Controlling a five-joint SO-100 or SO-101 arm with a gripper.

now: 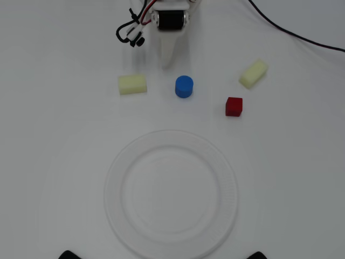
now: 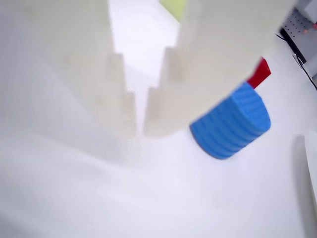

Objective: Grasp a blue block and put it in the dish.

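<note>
In the overhead view, the small bright blue short cylinder block [image 1: 184,86] stands upright on the plain white table [image 1: 54,135], just above the centre of the frame, and the large round white dish with a wide flat rim [image 1: 124,162] lies well apart from it at 6 o'clock, with nothing in it. A pale yellow rectangular foam block [image 1: 132,84] lies at 9 o'clock from the blue block, near it but not touching; a second pale yellow block [image 1: 253,73] lies tilted toward 2 o'clock, and a small red cube [image 1: 234,106] sits at about 4 o'clock from the blue block. The white two-finger gripper [image 1: 167,66] points down from the top edge of the view, its tip at roughly 11 o'clock from the blue block and close to it — apart, with bare table between them. A black cable [image 1: 302,35] trails across the upper right corner. In the wrist view the gripper [image 2: 139,130] fills the upper half, blurred: its two pale fingers [image 2: 119,99] stand nearly together, with only a narrow slit of table showing between the tips, and nothing is held between them. The blue block [image 2: 233,126] lies at 3 o'clock from the fingertips, outside the gap and partly hidden behind the right-hand finger, its ribbed side facing the camera, with the red cube [image 2: 260,73] peeking out just beyond it.
</note>
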